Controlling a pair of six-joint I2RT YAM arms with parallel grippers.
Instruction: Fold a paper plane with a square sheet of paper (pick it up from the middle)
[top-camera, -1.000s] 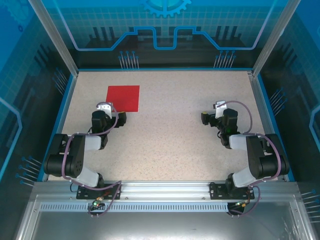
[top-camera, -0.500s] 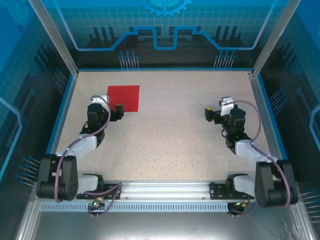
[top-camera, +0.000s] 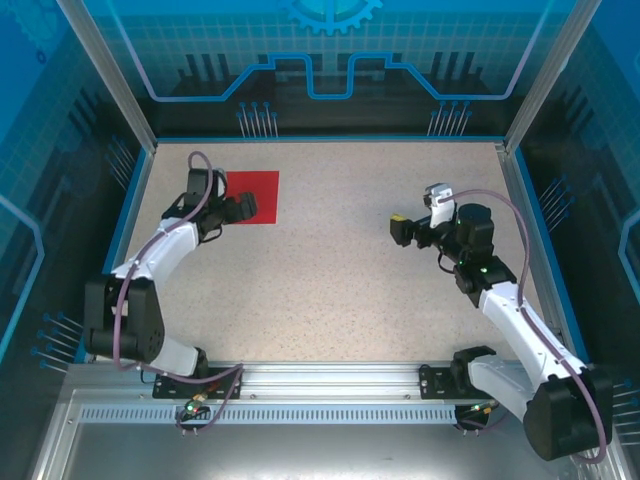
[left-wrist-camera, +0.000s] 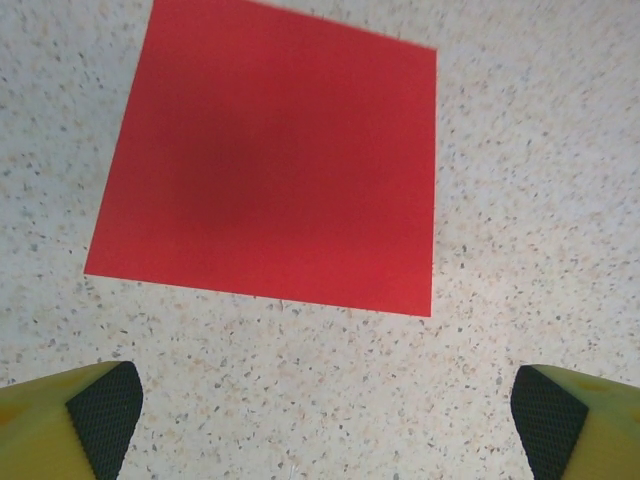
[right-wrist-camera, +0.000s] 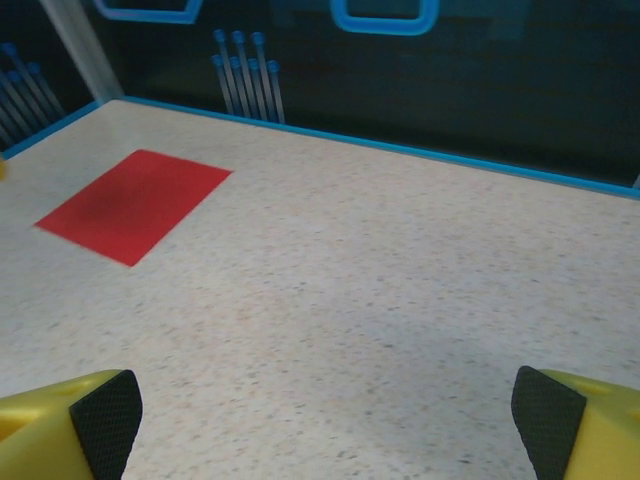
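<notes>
Lying flat and unfolded at the far left of the speckled surface (top-camera: 330, 290), the square sheet of paper (left-wrist-camera: 270, 170), left gripper (left-wrist-camera: 325, 405) poised at its near edge, jaws spread wide, holding nothing, right gripper (right-wrist-camera: 328, 410) well apart on the right side, likewise wide open and empty

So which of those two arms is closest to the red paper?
The left arm: its open jaws hang right beside the square sheet of paper, while the right arm stands far across the table.
</notes>
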